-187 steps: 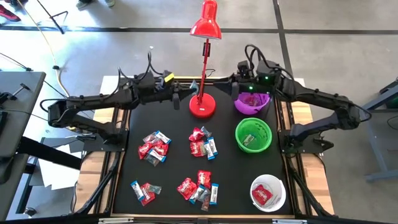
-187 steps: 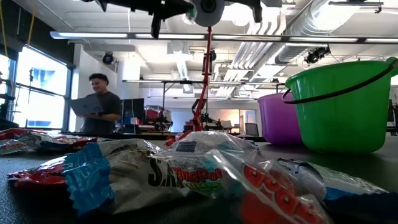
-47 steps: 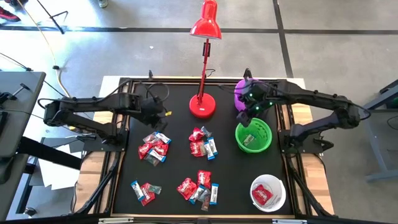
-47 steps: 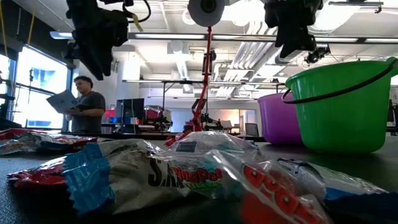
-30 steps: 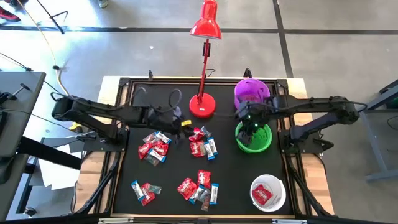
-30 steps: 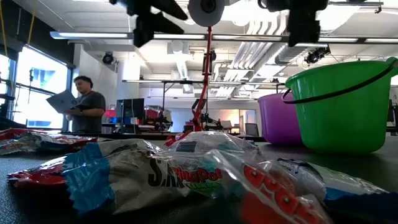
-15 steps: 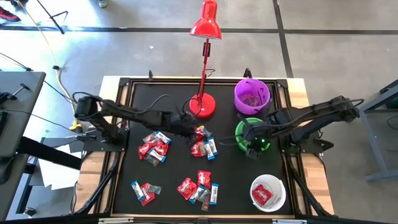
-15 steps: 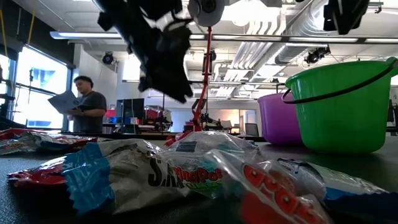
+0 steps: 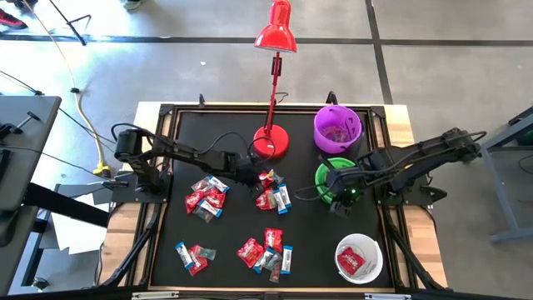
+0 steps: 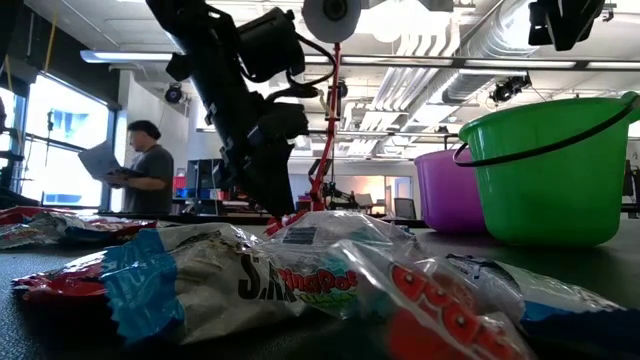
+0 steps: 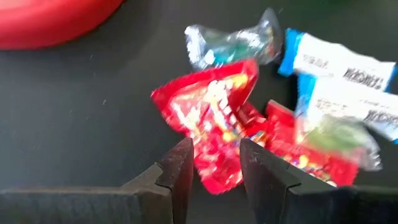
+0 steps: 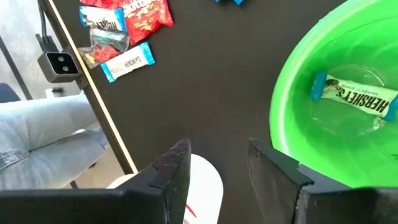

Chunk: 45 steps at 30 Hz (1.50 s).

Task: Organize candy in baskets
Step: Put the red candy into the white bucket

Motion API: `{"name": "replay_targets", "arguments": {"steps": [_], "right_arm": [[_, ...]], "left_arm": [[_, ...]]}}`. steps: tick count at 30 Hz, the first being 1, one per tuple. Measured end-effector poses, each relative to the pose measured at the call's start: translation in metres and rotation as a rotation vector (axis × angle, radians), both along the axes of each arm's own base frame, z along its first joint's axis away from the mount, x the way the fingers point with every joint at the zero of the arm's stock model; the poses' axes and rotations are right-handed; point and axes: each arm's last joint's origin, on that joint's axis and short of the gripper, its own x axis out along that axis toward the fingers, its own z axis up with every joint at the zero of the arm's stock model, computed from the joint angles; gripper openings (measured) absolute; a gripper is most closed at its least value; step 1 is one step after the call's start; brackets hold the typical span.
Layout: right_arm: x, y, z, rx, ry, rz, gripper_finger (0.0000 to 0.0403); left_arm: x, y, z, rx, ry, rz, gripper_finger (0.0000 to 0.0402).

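Peering past the left gripper point(image 11: 211, 168), parted around a crinkly red candy point(image 11: 214, 124) beside the lamp base point(image 11: 50, 22); right gripper point(image 12: 214, 165) gapes, empty.

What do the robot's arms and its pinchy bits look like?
Both arms are dark, almost black, thin and jointed, with black cables looping along them. The left tool and the right tool each end in two dark, chunky, flat-sided fingers. A small green light glows near the right arm's wrist.
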Motion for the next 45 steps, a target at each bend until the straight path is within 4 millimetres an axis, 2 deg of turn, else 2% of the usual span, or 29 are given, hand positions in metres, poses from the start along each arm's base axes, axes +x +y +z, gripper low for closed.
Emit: {"name": "replay_targets", "arguments": {"steps": [7, 15, 27, 37, 41, 45], "right_arm": [[0.000, -0.001, 0.000, -0.020, -0.009, -0.009, 0.0151], [0.001, -0.001, 0.000, -0.019, -0.017, -0.011, 0.0151], [0.002, 0.000, 0.001, -0.008, -0.017, -0.028, 0.0151], [0.002, 0.000, 0.001, -0.008, -0.020, -0.037, 0.0151], [0.002, 0.000, 0.001, -0.006, -0.020, -0.043, 0.0151], [0.002, -0.001, 0.001, -0.012, -0.020, -0.055, 0.0151]], "left_arm": [[0.003, 0.002, 0.002, -0.013, -0.034, -0.022, 0.0118], [0.006, 0.015, 0.003, 0.013, -0.073, -0.023, 0.0118], [0.015, 0.016, -0.023, -0.080, -0.051, -0.079, 0.0118], [0.016, 0.016, -0.029, -0.043, -0.036, -0.112, 0.0116], [0.016, 0.016, -0.029, -0.062, -0.034, -0.055, 0.0094], [0.015, 0.017, -0.030, -0.063, -0.030, -0.028, 0.0039]]}}
